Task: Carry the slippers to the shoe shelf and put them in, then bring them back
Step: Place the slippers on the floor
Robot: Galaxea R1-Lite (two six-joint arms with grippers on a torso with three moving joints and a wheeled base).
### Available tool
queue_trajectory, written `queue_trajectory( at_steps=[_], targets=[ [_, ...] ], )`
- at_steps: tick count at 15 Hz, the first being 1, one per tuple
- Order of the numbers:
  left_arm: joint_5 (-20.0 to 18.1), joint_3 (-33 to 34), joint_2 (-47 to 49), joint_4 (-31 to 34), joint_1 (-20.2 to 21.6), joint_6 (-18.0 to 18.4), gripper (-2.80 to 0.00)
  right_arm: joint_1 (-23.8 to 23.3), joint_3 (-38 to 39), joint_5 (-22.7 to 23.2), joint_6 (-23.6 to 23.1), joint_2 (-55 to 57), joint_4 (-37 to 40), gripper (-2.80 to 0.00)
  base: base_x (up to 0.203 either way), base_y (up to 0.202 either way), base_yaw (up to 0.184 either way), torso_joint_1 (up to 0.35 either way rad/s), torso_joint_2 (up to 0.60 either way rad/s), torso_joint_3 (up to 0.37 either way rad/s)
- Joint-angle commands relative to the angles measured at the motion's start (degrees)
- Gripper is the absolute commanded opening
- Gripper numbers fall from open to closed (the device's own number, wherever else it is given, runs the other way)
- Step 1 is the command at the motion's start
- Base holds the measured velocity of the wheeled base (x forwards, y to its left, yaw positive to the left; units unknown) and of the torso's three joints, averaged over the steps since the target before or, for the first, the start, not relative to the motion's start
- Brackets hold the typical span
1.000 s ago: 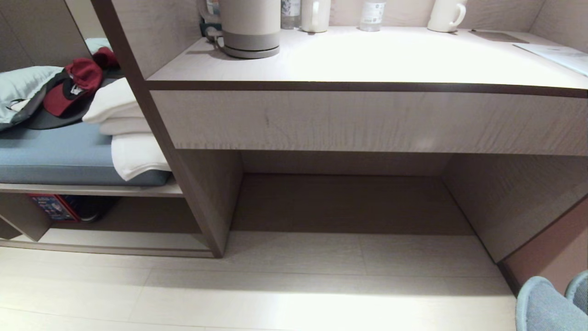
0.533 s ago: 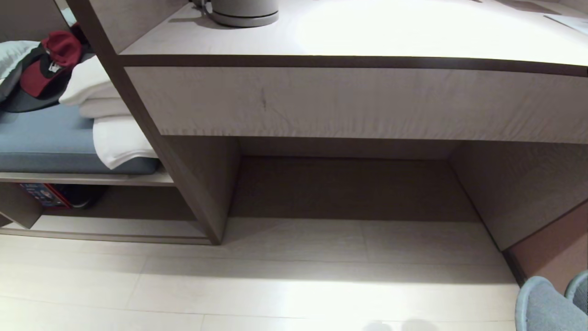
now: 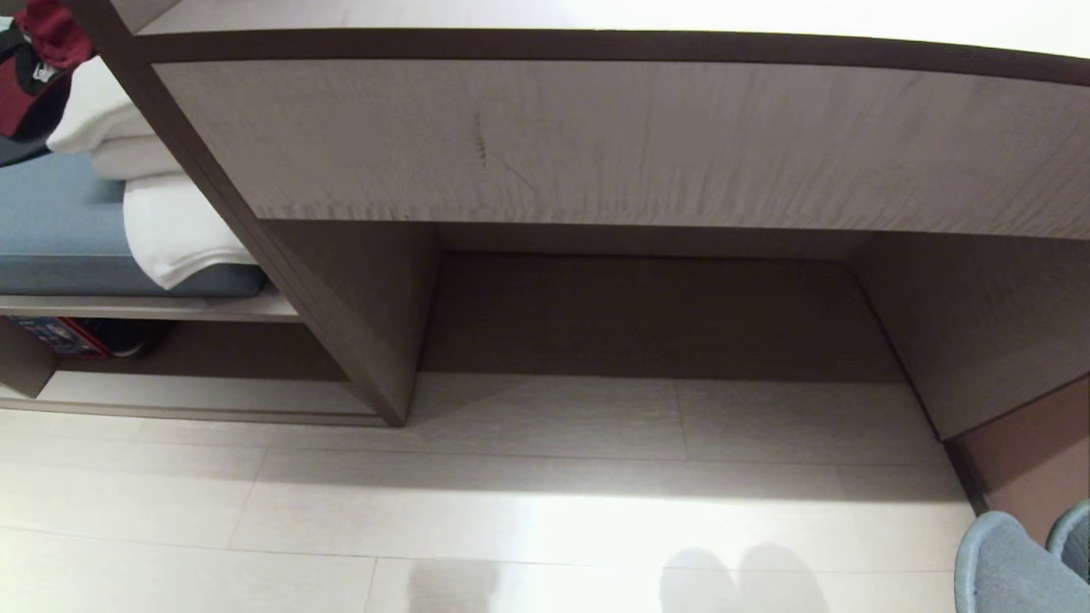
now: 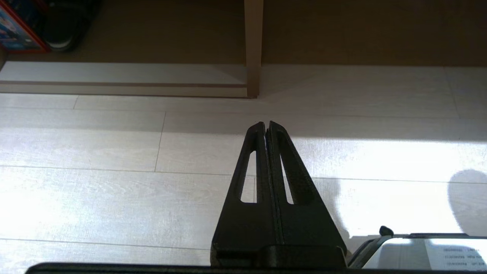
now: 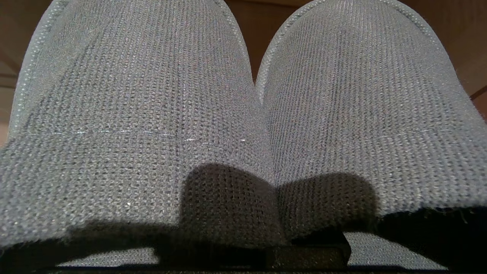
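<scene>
slippers (image 5: 243, 114): grey knit pair, rounded toes side by side, at near right corner, above the floor | right gripper (image 5: 308, 255): pinching slippers at their near edge | left gripper (image 4: 266, 125): black fingers pressed together over pale plank floor (image 3: 511, 511) | shoe shelf (image 3: 196, 392): low pale cubby, far left

Head camera looks down at the floor (image 3: 528, 511), which the low left wrist view shares.
</scene>
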Motion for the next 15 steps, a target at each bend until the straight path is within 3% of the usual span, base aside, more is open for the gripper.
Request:
queue_trajectory(
  at_steps=[1, 15],
  targets=[
    [0.0, 0.0, 0.0, 0.0, 0.0, 0.0, -2.8, 0.1, 0.0, 0.0, 0.0, 0.0, 0.0, -2.8, 0.0, 0.0, 0.0, 0.007, 0.0, -0.206],
    [0.0, 0.0, 0.1, 0.0, 0.0, -0.1, -2.8, 0.1, 0.0, 0.0, 0.0, 0.1, 0.0, -2.8, 0.0, 0.0, 0.0, 0.002, 0.0, -0.199]
  ],
)
